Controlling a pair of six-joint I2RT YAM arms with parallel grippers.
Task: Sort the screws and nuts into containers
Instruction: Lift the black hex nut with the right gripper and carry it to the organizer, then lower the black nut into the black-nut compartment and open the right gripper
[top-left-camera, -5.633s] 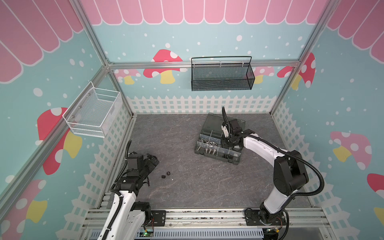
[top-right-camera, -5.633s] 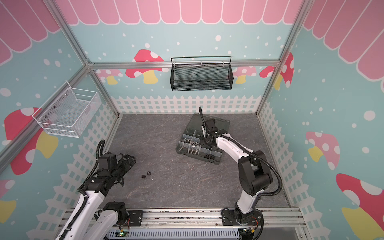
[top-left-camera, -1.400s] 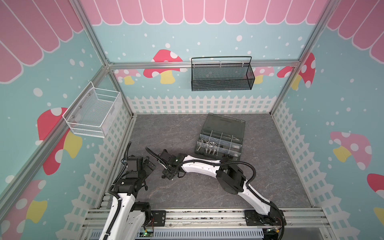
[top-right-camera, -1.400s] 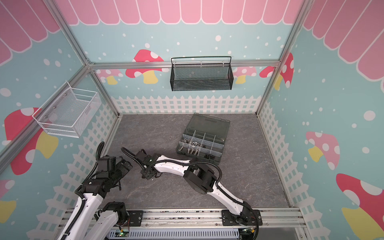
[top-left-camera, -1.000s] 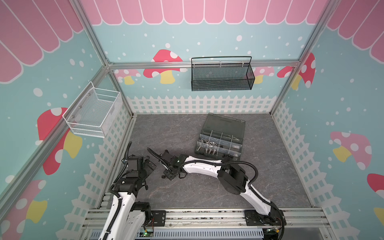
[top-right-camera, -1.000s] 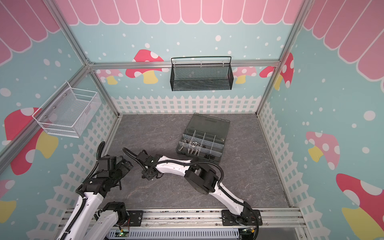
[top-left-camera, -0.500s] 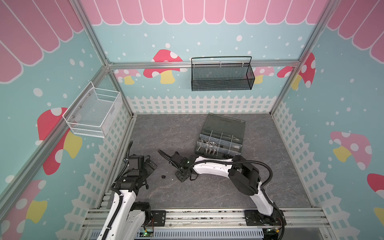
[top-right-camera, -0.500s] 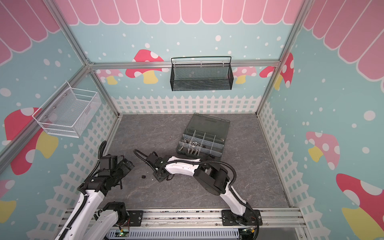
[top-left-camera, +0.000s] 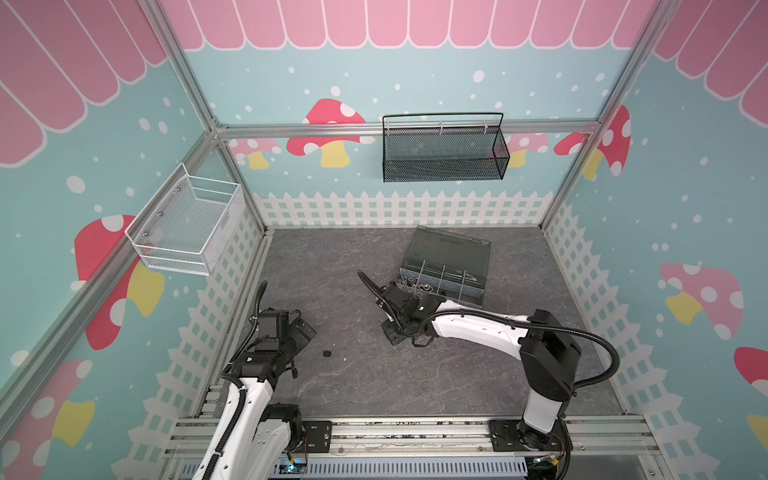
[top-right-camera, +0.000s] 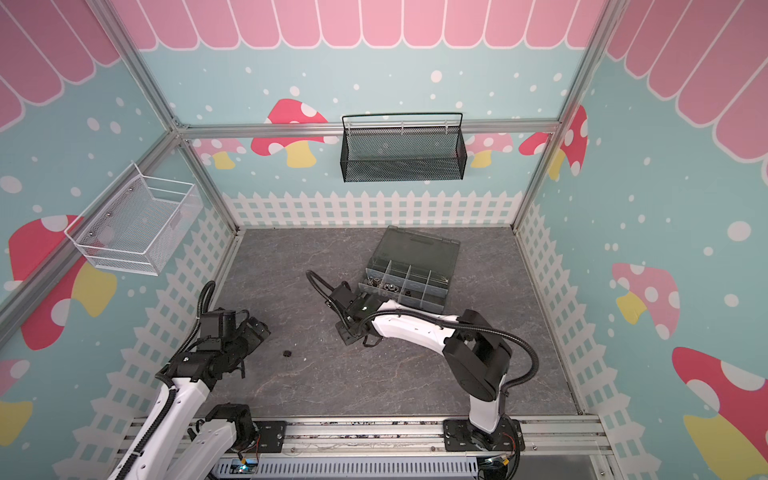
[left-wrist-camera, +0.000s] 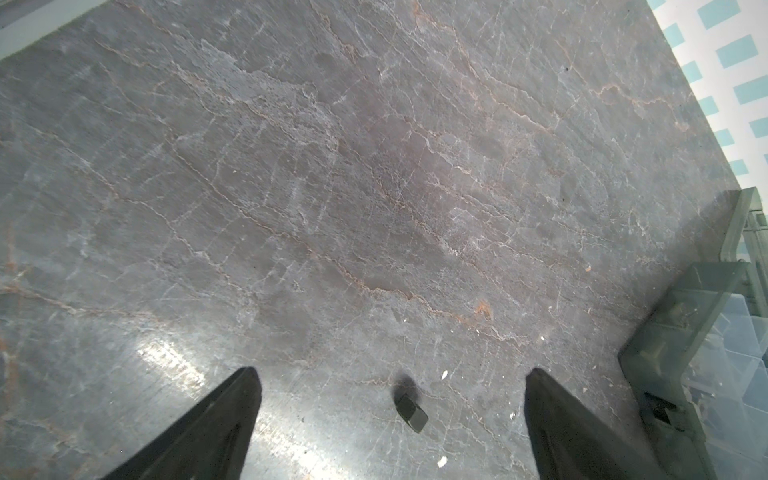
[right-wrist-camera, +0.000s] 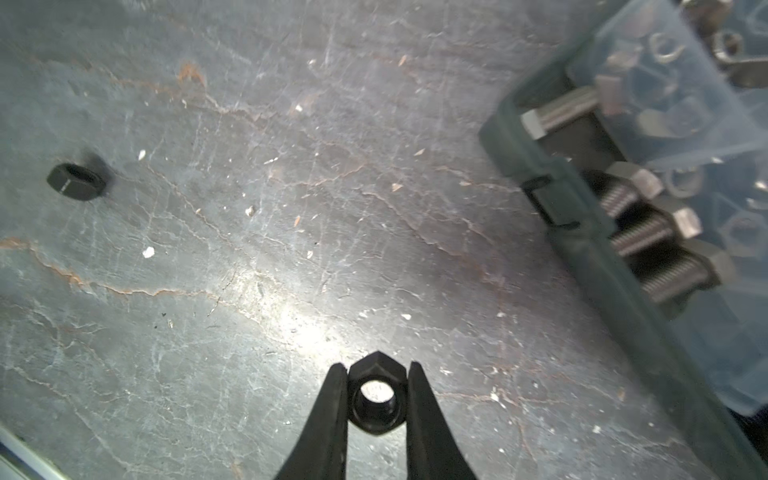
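Tabletop (top-left-camera: 415, 374) grey-veined, walls (top-left-camera: 415, 75) mushroom-patterned

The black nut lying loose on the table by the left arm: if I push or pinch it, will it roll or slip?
The black nut lies flat, so a push should slide it, not roll it. The table looks glossy, so it may skate. The right gripper pinches a matching nut across its flats, so that grip probably holds.

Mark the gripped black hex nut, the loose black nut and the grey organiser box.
gripped black hex nut (right-wrist-camera: 376, 368): right wrist view, upper rim
loose black nut (top-left-camera: 326, 354): top view, middle
grey organiser box (top-left-camera: 449, 249): top view, lid
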